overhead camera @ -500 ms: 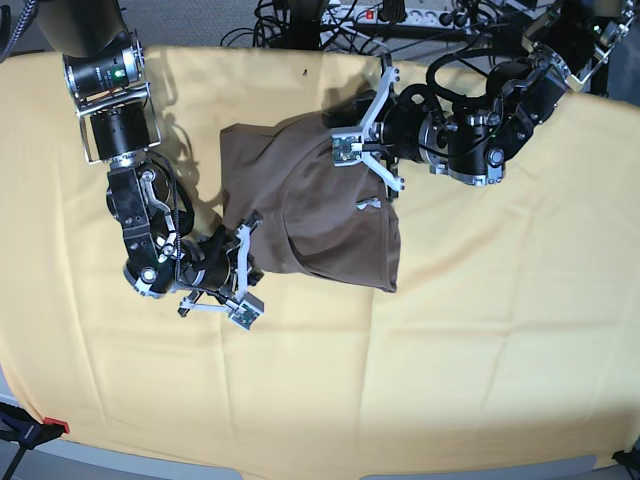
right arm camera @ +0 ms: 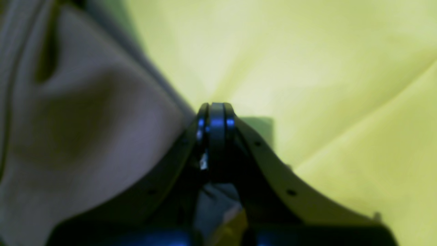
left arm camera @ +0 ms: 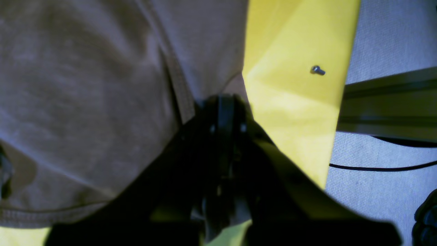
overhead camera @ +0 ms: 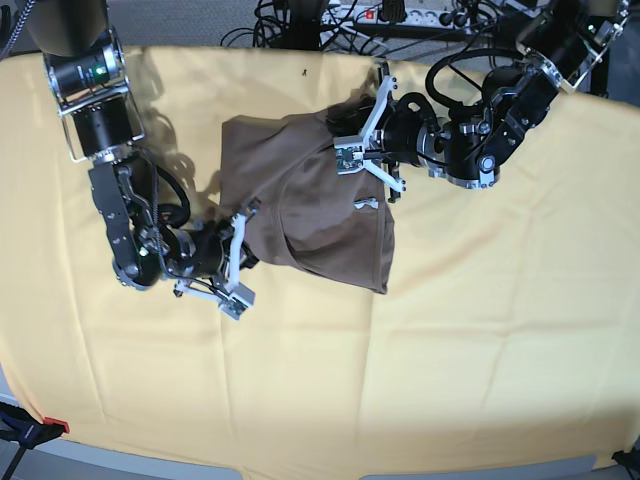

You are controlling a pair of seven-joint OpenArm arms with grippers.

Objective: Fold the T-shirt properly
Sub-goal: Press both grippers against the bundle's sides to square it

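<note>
While both arms are reaching in from opposite sides, the scene is reading like this:

T-shirt point(overhead camera: 320, 205): lying bunched on the yellow cloth point(overhead camera: 480, 330) covering the table, nearer the far edge, approx. mid-width; a hem seam is showing in the left wrist view point(left arm camera: 177, 82).

Left tool point(overhead camera: 345, 140): sitting at the shirt's far side, fingers pressed together w/ taupe fabric pinched at the tips point(left arm camera: 223, 102).

Right tool point(overhead camera: 246, 215): sitting at the shirt's near-left corner, fingers point(right arm camera: 216, 116) drawn together; fabric is lying right against them, but whether it's gripping any — can't tell, view's blurry.

Screw point(left arm camera: 317, 70): lying loose on the cloth nr the far edge.
</note>
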